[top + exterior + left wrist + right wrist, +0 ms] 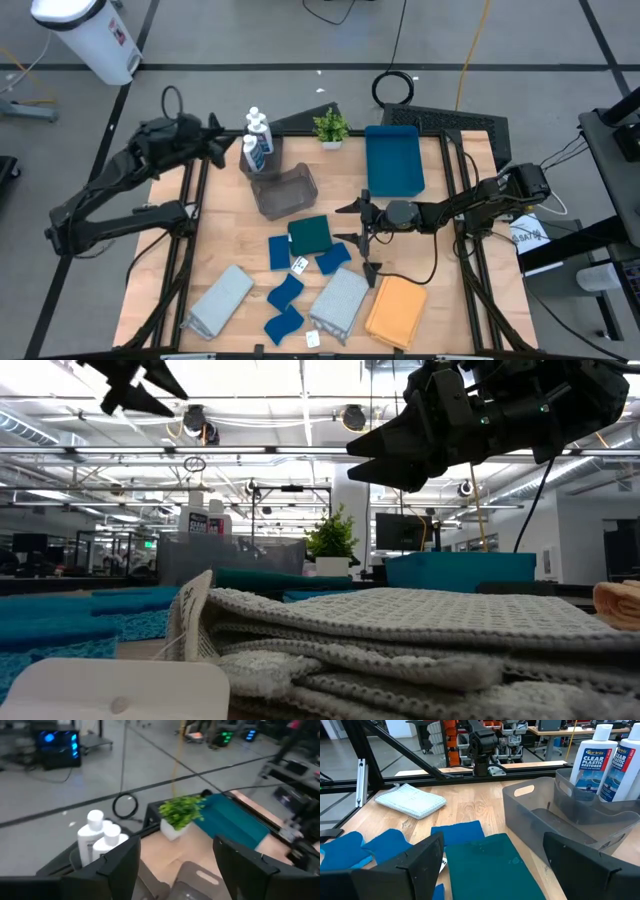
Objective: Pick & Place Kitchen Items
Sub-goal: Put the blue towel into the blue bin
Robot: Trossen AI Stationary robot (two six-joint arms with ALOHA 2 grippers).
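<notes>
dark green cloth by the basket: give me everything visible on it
The dark green cloth is a folded, roughly square piece of matte teal-green fabric lying flat on the wooden table, just in front of the clear grey plastic basket. Its edge overlaps a blue sponge; another sponge sits at its corner. The right gripper hangs beside it, fingers open, not touching. In the right wrist view it looks smooth and unwrinkled.

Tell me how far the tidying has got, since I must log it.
Little looks done: the grey bin appears empty. In hand: nothing; the right gripper hangs open by the dark green cloth, the left gripper open near the white bottles. Left: blue sponges, grey cloths and orange cloth lie loose.
</notes>
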